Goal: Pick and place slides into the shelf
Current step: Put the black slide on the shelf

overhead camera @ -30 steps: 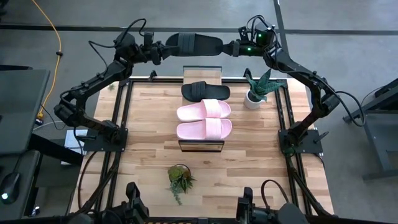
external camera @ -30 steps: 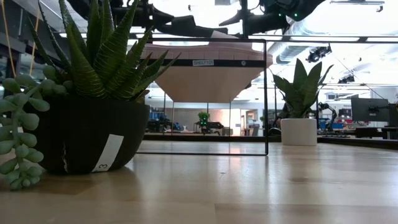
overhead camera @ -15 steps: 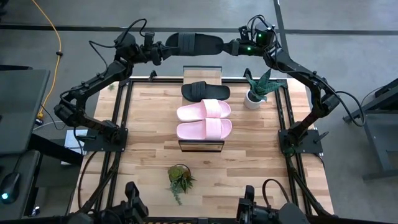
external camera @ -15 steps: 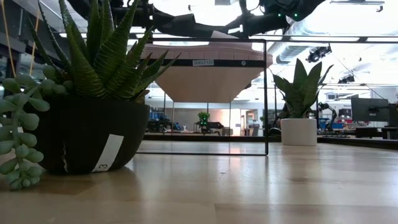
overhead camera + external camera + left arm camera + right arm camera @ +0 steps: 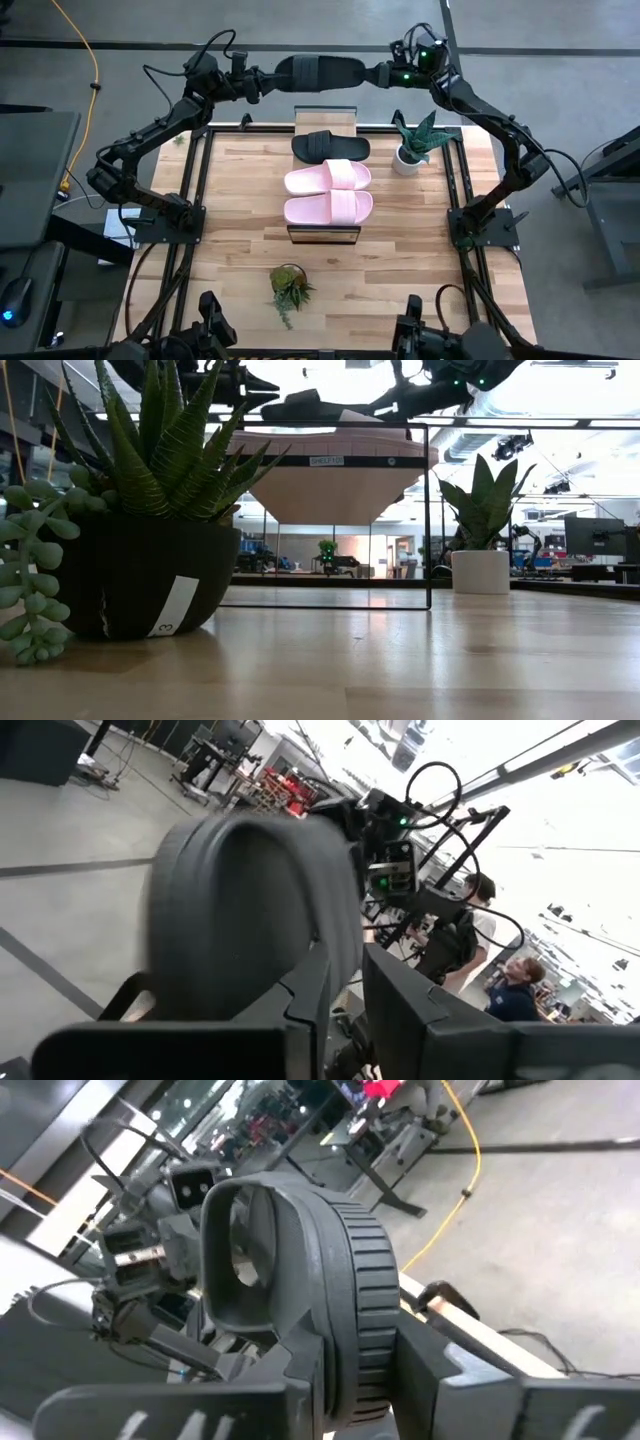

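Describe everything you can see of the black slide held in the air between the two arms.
The black slide is a dark, foam-like open-toe sandal with one wide strap and a ribbed sole edge. It hangs lengthwise in the air beyond the table's far edge, above the end of the shelf. The right gripper is clamped on one end, its fingers either side of the sole; the left gripper is at the other end, loosening. Nothing else touches it.

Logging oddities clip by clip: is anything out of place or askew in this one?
One thing: a black slide hangs in the air past the table's far edge, with the left gripper and the right gripper at its opposite ends. The shelf holds two pink slides and a second black slide, neatly in a row.
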Controlling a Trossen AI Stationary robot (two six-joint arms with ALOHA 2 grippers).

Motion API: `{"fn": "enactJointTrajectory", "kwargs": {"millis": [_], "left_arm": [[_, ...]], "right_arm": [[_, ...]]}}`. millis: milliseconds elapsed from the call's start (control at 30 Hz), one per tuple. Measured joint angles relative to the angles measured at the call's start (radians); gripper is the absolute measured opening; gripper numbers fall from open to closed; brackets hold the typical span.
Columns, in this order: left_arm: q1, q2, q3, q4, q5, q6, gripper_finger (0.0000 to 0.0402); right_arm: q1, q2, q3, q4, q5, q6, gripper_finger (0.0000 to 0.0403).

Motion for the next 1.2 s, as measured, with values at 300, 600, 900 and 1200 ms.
{"fn": "enactJointTrajectory", "kwargs": {"millis": [300,600,900,1200], "left_arm": [[0.001,-0.002,0.0,-0.007,0.0,0.038,0.0052],[0.043,-0.02,0.0,-0.008,0.018,0.046,0.0041],[0.046,-0.022,0.0,-0.008,0.019,0.046,0.004],[0.046,-0.022,0.0,-0.049,0.034,0.055,0.004]], "right_arm": [[-0.029,-0.037,0.0,-0.104,-0.037,-0.033,0.0057],[-0.027,-0.037,0.0,-0.231,-0.013,-0.092,0.0057],[-0.027,-0.035,0.0,-0.236,-0.021,-0.038,0.0057],[-0.027,0.009,0.0,-0.236,-0.065,0.005,0.0057]]}}
